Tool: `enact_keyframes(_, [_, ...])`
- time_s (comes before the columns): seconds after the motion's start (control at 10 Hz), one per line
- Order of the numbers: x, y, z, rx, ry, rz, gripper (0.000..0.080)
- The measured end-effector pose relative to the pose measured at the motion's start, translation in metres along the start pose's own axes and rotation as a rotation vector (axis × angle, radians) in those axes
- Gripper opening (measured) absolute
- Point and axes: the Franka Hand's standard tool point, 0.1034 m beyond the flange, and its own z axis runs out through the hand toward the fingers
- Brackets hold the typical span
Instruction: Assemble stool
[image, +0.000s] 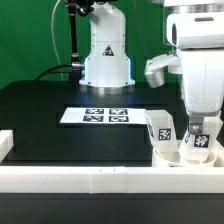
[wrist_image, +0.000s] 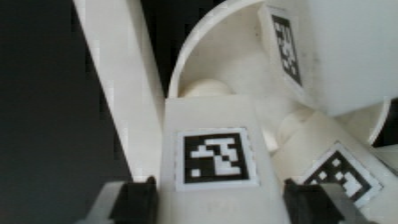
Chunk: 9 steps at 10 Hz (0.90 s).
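A: From the exterior view, the end effector (image: 198, 133) is down at the exterior view's right, by the front rail (image: 110, 180), closed on a tagged leg (image: 198, 140). The round seat (image: 172, 152) lies there on the black desk (image: 40, 115), tucked against the rail, with another leg (image: 160, 128) standing in it.

B: And the marker board (image: 105, 116) sits well apart, mid-desk.

A: I'd say we're in the leg-fitting step. Next it needs that leg, already standing in its socket, turned or pressed home.

B: The wrist view now: the gripped leg (wrist_image: 217, 150) fills it, tag facing us, fingers (wrist_image: 121, 203) pinching its sides. Beyond it is the seat's curved wall (wrist_image: 214, 50).

A: Only this view shows the pinch; only the exterior one shows the whole layout.
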Motion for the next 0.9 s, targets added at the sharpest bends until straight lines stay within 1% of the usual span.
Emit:
enact_keyframes(0.1, [0.0001, 0.0000, 0.0000, 0.000, 0.000, 0.037, 0.0336])
enact_keyframes(0.3, [-0.0003, 0.0001, 0.0001, 0.001, 0.005, 0.226, 0.0336])
enact_keyframes(0.5, [-0.0002, 0.0000, 0.0008, -0.008, 0.022, 0.414, 0.0337])
enact_keyframes(0.7, [0.0011, -0.0007, 0.0013, -0.024, 0.047, 0.633, 0.0337])
enact_keyframes(0.9, [0.0060, -0.0005, 0.0020, -0.032, 0.064, 0.819, 0.0337])
